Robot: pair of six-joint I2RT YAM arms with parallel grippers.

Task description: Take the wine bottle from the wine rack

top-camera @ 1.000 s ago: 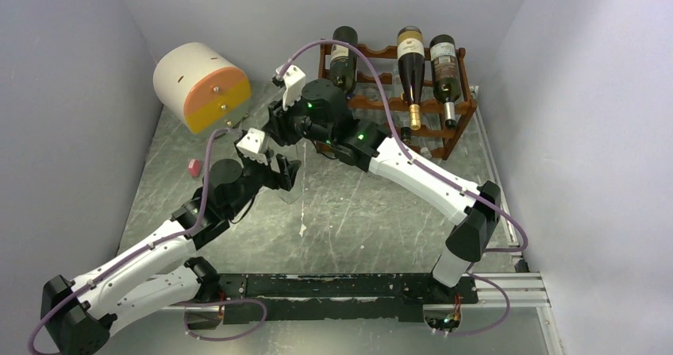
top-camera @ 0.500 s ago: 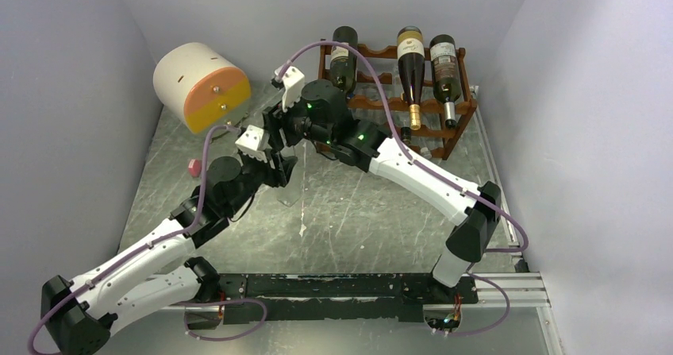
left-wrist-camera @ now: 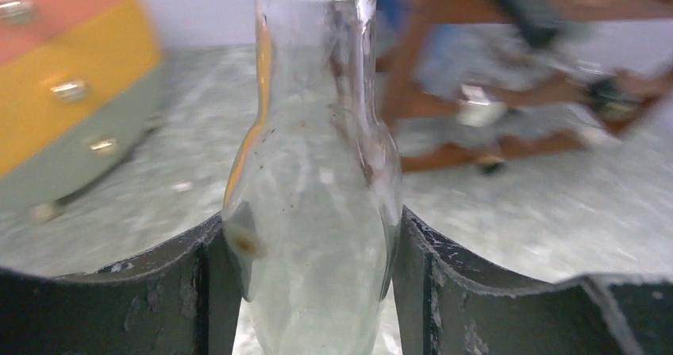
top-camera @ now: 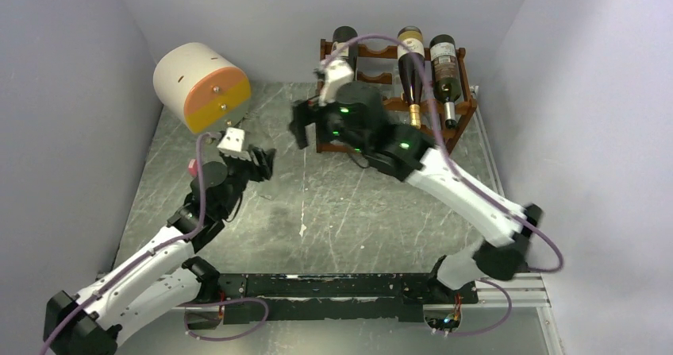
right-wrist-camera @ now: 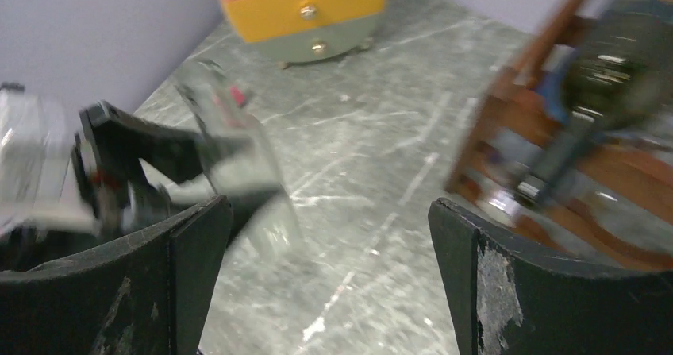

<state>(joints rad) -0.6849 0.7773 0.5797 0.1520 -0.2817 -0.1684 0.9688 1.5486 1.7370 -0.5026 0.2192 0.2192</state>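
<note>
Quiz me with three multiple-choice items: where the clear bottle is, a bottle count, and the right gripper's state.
1. Where is the clear glass bottle?
A) between the left gripper's fingers
B) on the wine rack
C) lying on the table

2. How many dark bottles show on the rack's top tier?
A) one
B) three
C) five

3. The right gripper is:
A) shut on a bottle
B) open and empty
C) shut, empty

Answers:
1 A: the left wrist view shows both fingers against its sides.
2 B: the top view shows three side by side.
3 B: its fingers stand far apart, nothing gripped.
</note>
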